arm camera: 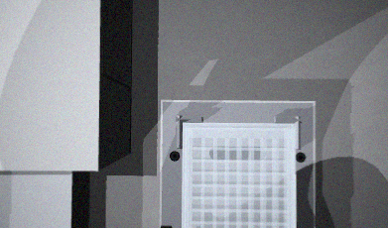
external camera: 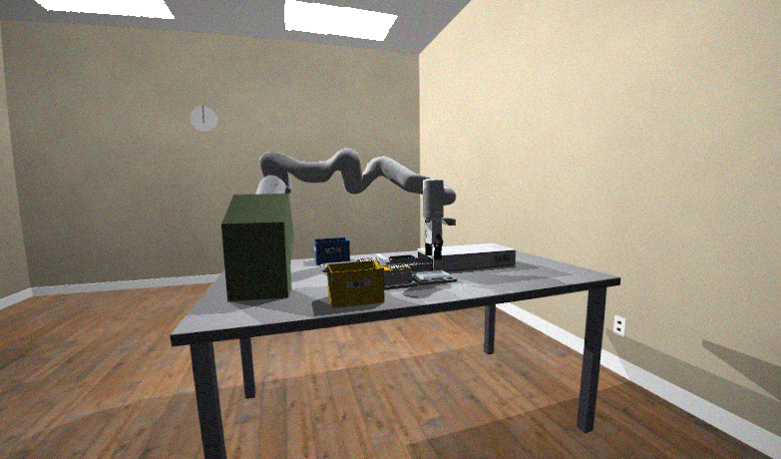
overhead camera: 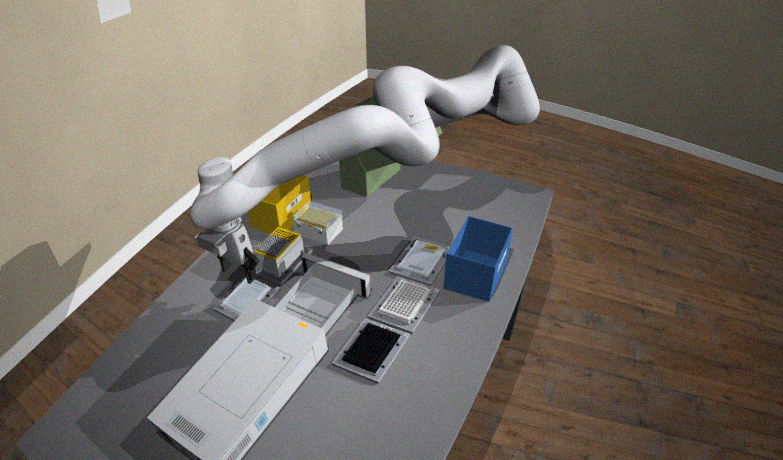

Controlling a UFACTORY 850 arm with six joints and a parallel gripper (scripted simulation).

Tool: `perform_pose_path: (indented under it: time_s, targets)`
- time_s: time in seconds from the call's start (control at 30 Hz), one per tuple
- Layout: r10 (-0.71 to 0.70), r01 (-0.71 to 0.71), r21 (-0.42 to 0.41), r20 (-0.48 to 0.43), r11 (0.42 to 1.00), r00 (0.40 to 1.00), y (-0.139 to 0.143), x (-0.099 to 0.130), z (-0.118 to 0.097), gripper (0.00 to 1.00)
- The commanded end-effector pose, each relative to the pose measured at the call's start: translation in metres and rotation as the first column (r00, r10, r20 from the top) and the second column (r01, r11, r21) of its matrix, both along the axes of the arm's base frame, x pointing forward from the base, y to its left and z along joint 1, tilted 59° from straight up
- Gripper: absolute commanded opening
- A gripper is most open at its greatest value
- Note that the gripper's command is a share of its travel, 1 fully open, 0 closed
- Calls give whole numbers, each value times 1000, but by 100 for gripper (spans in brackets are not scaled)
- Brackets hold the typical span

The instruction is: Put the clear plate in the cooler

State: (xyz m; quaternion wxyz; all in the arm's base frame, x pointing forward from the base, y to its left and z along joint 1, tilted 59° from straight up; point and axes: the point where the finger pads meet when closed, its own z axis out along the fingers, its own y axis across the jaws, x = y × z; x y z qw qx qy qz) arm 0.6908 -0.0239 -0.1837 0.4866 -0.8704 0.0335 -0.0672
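The clear plate lies flat, without a lid, in its work nest at the left of the bench. My gripper is open and empty. It points down and hangs a little above the plate's far end, apart from it. Its fingers do not show in the wrist view. The white cooler CD stands right beside the nest. Its drawer is pulled out, with the front panel toward the bench's middle. Its orange lamp is lit.
A tip box with a yellow top stands just behind the gripper, a second one beyond it. A yellow bin and green box stand further back, a blue bin at the right of the bench. Three more nests hold a lidded plate, a white plate and a black plate.
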Motion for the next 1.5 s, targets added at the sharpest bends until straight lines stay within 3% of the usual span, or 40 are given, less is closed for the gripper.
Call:
perform_pose_path:
  time_s: [0.0,1.1,1.47]
  targets:
    - [-1,1,-1,1,1000,1000,3,2,-2,100]
    - [-1,1,0,1,1000,1000,44,9,-27,100]
    - [-1,1,0,1,1000,1000,45,9,-27,100]
